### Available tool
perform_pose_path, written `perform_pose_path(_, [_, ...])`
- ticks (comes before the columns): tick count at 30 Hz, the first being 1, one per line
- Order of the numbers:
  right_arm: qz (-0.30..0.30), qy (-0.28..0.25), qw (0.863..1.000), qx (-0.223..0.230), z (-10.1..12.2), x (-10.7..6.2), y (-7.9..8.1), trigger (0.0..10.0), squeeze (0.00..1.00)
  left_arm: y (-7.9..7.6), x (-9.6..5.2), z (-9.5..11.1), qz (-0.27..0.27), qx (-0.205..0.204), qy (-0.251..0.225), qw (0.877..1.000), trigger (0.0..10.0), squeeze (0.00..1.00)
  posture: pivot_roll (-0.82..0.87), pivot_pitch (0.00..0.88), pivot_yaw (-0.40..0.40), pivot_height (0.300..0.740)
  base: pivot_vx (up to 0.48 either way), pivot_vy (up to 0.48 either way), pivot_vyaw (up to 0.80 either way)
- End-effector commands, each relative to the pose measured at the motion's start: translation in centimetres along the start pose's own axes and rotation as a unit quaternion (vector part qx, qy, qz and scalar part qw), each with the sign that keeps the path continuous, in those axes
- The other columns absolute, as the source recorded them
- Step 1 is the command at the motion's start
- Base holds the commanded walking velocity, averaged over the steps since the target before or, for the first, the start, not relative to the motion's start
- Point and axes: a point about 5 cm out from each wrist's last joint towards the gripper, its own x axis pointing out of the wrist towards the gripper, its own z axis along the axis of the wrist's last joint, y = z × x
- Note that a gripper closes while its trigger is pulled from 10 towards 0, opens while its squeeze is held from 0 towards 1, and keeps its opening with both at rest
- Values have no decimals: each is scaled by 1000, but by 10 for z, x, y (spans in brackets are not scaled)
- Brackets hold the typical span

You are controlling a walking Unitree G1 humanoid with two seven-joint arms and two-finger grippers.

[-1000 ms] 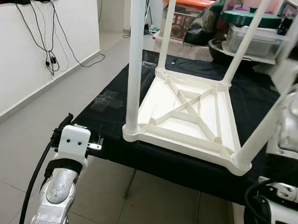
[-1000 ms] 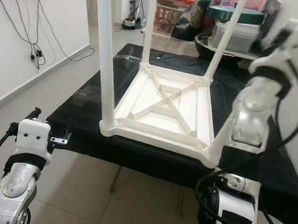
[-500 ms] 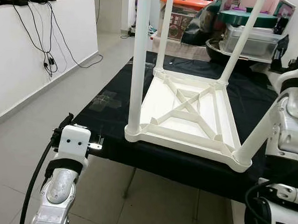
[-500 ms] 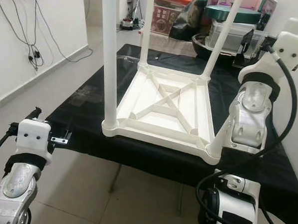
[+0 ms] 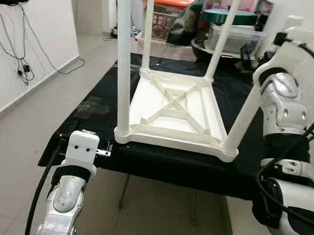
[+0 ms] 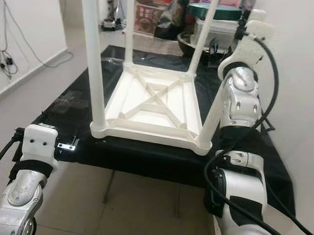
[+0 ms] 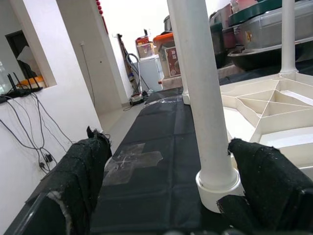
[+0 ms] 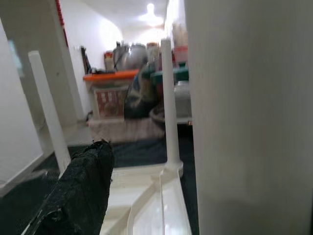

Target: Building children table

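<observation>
Table [image 5: 176,110] upturned, four legs [image 5: 122,68]

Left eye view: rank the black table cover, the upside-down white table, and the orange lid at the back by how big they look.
1. Black table cover, largest.
2. Upside-down white table.
3. Orange lid, smallest, though it sits far back and is partly hidden, so its true size is unsure.

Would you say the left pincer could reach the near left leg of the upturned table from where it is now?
Probably yes. The left pincer is open at the edge of the black work surface, and the near left leg stands upright just ahead between its fingers, with nothing between them.
</observation>
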Motion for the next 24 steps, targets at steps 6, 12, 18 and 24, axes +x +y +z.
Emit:
perform_pose_path(6, [43,40,998,32,-11,0,15,4549,0,-2,0,-3,-3,2,5,1000,10000,0,39,0,-119,740,0,0,0])
perform_pose_path(12, [62,38,992,102,-6,4,20,0,0,-3,0,-4,-6,3,6,1000,10000,0,47,0,-121,740,0,0,0])
perform_pose_path(18, [63,60,976,200,6,12,19,0,0,-3,0,-4,-6,4,7,1000,10000,0,49,0,-122,740,0,0,0])
perform_pose_path(24, [-2,158,932,325,-24,14,13,0,0,-3,-2,-5,-5,5,8,1000,10000,0,51,0,-130,740,0,0,0])
